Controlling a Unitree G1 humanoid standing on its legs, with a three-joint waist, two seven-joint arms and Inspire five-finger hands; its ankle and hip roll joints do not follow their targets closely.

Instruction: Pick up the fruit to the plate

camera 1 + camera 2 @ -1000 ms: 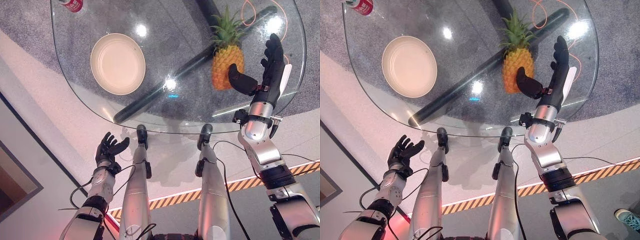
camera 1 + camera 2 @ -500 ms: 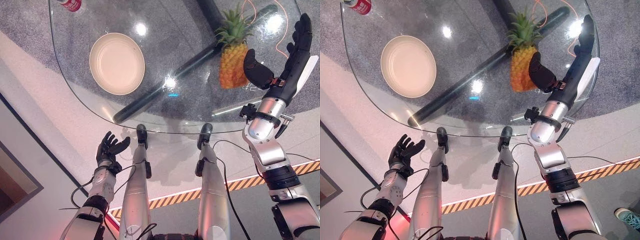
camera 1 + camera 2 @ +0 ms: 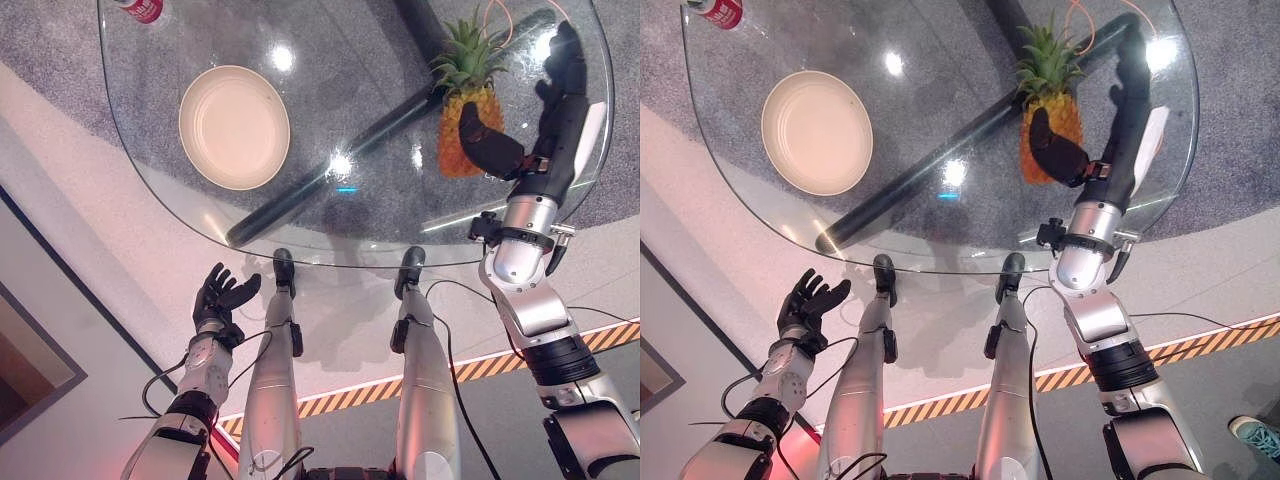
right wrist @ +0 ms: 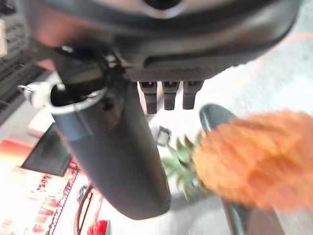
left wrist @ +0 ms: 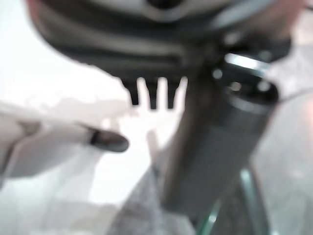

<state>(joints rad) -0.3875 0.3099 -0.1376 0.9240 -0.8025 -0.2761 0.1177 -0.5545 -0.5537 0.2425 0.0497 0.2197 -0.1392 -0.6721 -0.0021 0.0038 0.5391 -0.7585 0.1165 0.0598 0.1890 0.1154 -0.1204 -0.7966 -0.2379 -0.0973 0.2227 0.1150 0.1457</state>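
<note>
One pineapple [image 3: 462,135] stands ungrasped beside the spread right hand [image 3: 540,120], well apart from the empty plate [image 3: 234,127] across the glass table [image 3: 330,60].

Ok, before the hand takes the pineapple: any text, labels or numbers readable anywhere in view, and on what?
No text can be read.
Red can at the glass table's far left edge: white print, too small to read.
Plate: plain.
Pineapple: no label showing.

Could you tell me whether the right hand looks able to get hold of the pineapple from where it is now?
Probably yes: the right hand is open beside the pineapple, thumb in front, nothing between them.
</note>
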